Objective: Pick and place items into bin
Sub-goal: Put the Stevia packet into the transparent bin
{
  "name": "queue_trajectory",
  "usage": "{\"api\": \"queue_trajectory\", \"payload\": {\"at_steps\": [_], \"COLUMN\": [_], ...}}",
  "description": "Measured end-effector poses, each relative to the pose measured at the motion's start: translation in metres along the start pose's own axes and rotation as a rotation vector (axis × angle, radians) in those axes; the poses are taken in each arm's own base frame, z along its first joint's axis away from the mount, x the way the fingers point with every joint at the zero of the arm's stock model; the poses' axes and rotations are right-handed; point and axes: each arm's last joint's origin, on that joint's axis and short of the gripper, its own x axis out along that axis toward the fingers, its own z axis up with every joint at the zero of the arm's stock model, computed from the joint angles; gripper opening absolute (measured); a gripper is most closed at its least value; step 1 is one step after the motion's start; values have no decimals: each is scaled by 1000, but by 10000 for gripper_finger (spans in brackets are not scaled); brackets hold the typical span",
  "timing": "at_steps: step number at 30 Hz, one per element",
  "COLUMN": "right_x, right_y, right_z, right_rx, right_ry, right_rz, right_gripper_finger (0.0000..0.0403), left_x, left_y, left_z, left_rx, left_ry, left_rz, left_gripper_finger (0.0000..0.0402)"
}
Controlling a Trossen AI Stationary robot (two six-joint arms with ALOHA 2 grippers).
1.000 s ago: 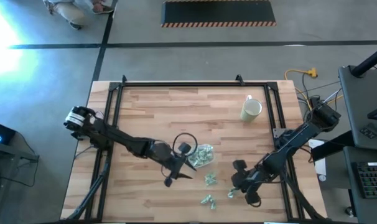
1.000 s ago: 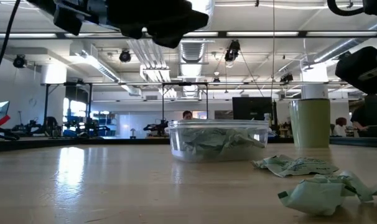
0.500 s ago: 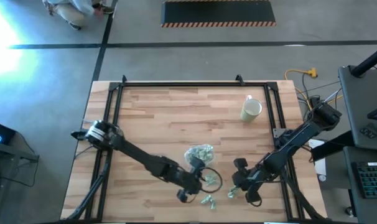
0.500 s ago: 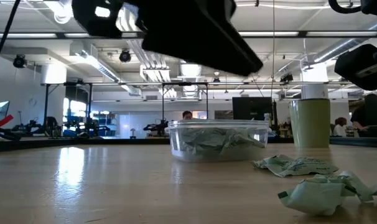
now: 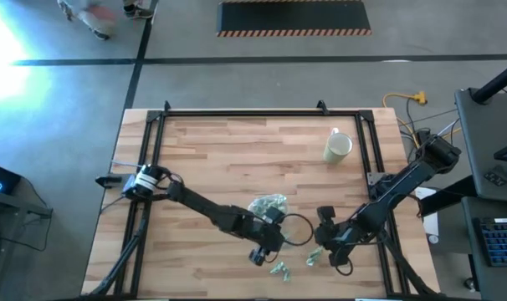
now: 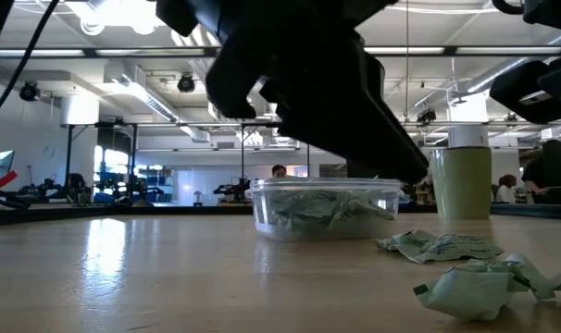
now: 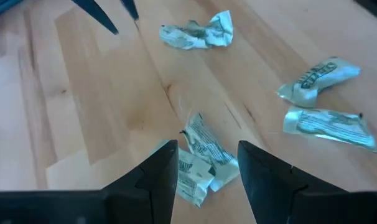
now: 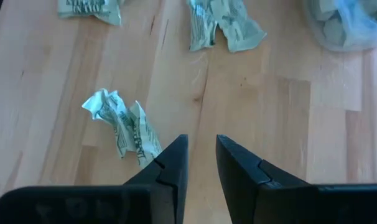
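Observation:
The bin (image 5: pixel 268 206), a clear shallow tub, stands on the wooden table, filled with pale-green wrapped items (image 6: pixel 324 208). More items lie loose nearer the front edge (image 5: pixel 280 269) (image 5: pixel 312 257). My left gripper (image 5: pixel 266 251) hangs open just in front of the bin. In the left wrist view its fingers stand on either side of one crumpled item (image 7: pixel 201 158) that lies flat on the wood. My right gripper (image 5: pixel 322 242) is to the right of the loose items, open by a narrow gap with nothing between its fingers (image 8: pixel 201 140). One crumpled item (image 8: pixel 123 127) lies just beside it.
A cream mug (image 5: pixel 338 147) stands at the far right of the table and shows behind the loose items in the low view (image 6: pixel 463 180). A dark frame (image 5: pixel 237 114) runs round the table's edge. Bare wood lies to the left and far side.
My left gripper has swung from the bin's left side toward the table's right and near edge. It passed in front of the bin and sank lower, and now hangs over the loose items. The bin and the items have stayed put.

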Motion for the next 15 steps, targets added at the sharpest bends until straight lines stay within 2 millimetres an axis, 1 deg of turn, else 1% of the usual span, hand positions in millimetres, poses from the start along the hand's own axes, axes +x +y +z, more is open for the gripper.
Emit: {"api": "queue_trajectory", "payload": {"at_steps": [7, 10, 15], "right_x": [-1, -1, -1], "right_y": [2, 2, 2], "right_z": [-1, -1, -1], "right_rx": [-9, -8, -7], "right_ry": [-8, -11, -18], "right_rz": [-5, -5, -7], "right_gripper_finger": [68, 70, 66], "left_x": [3, 4, 21], "left_y": [-1, -2, -6], "left_z": [-3, -5, -17], "left_rx": [5, 30, 58], "left_ry": [5, 16, 48], "left_rz": [-14, -17, -25], "left_gripper_finger": [150, 144, 122]}}
